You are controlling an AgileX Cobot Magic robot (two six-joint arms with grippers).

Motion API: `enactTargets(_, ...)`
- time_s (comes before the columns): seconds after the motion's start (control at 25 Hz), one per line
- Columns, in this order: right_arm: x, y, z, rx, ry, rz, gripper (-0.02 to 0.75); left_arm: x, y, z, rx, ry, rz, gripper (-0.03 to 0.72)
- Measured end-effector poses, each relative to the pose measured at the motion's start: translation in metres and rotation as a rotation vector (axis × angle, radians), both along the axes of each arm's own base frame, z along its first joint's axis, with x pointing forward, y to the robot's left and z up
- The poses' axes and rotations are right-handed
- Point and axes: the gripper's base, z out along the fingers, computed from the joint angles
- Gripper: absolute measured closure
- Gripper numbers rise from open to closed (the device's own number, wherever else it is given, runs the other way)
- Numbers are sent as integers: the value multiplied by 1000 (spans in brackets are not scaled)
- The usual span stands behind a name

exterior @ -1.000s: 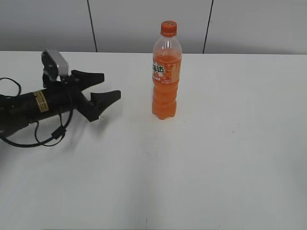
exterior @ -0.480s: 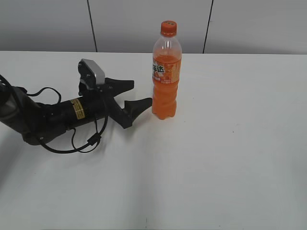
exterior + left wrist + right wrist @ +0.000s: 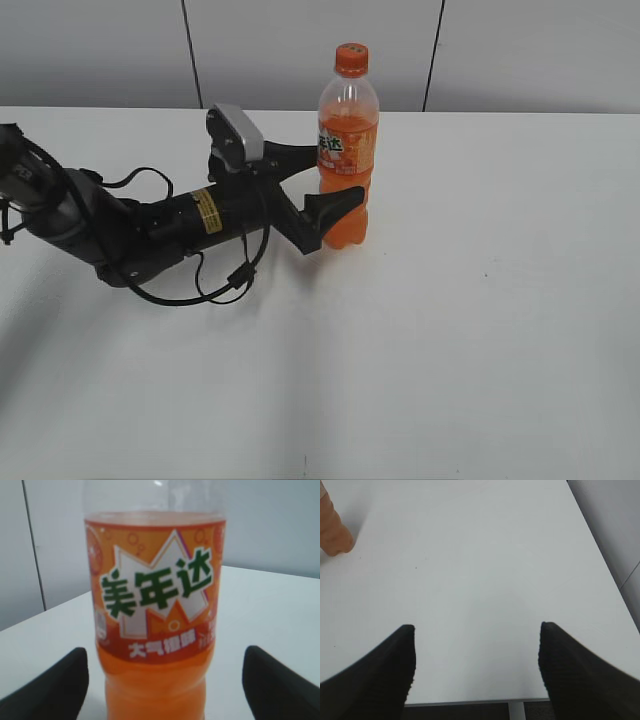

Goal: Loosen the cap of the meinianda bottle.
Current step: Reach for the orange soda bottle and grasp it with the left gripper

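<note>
Two end effectors are at work, one on each arm, and both stand wide open with nothing gripped. On the left, the end effector (image 3: 325,180) lies low along the white table (image 3: 480,330), and its black fingers (image 3: 55,685) sit to either side of the single meinianda bottle (image 3: 347,160), around the lower part of its body, with a clear gap on each side in the left wrist view, so I see no contact. One bottle only, upright near the middle of the table toward the back wall, orange drink filling it to just above the orange-and-white label. One cap (image 3: 351,59), orange, sits on its neck, well above the fingers. Over on the right, the end effector (image 3: 476,666) hangs over bare table with its fingers spread, well apart from the bottle, whose base shows only at the corner of its camera's view.
</note>
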Motion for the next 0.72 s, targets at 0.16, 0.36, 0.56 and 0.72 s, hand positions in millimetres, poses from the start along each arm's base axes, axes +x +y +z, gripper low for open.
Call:
enactTargets(0.16, 0, 0, 0, 0, 0, 0, 160, 5, -9, -6, 1, -5, -6, 117)
enactTargets(0.36, 0, 0, 0, 0, 0, 0, 160, 10, -15, -17, -8, 17, 4, 117)
enactTargets(0.56, 0, 0, 0, 0, 0, 0, 160, 13, -18, -21, -5, 40, 15, 115)
enactTargets(0.72, 0, 0, 0, 0, 0, 0, 160, 17, -18, -22, 10, 56, 38, 115)
